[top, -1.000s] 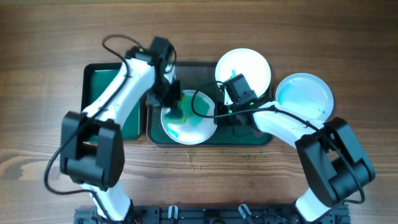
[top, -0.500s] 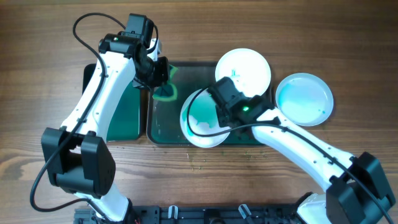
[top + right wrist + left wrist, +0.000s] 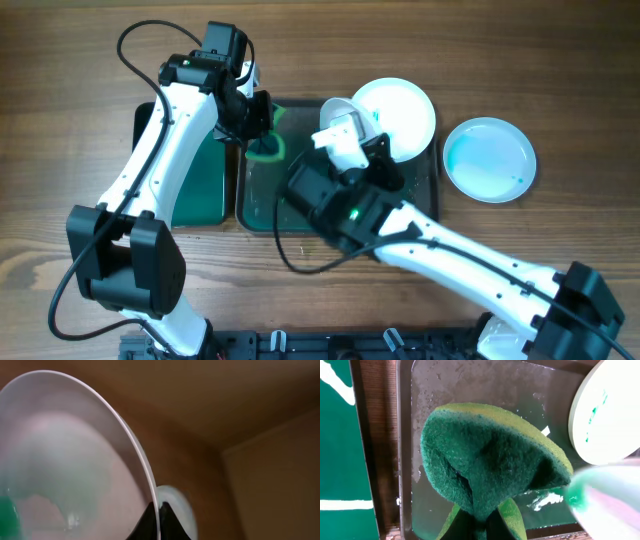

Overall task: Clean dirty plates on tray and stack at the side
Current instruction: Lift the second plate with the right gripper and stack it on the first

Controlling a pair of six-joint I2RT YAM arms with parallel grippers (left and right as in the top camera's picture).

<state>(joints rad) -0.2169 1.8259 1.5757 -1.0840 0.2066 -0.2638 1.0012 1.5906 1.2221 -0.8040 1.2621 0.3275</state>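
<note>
My right gripper (image 3: 355, 150) is raised high over the dark tray (image 3: 262, 215) and is shut on the rim of a white plate (image 3: 335, 125), which it holds tilted on edge. In the right wrist view the fingers (image 3: 157, 519) pinch that plate (image 3: 65, 450), which has a green smear low on its left. My left gripper (image 3: 258, 128) is shut on a green sponge (image 3: 485, 460) above the tray's wet back left corner (image 3: 470, 385). A second plate (image 3: 393, 115) with green flecks lies at the tray's back right. A bluish plate (image 3: 490, 158) lies on the table to the right.
A bright green tray (image 3: 205, 185) lies left of the dark tray, partly under my left arm. My right arm's links cross the dark tray's front right and the table in front of it. Small crumbs lie on the wood at the tray's front edge.
My right arm has lifted the plate off the tray and tipped it up on edge, towards the back. My left arm, which had pulled the sponge back off that plate earlier, has stayed still since.
</note>
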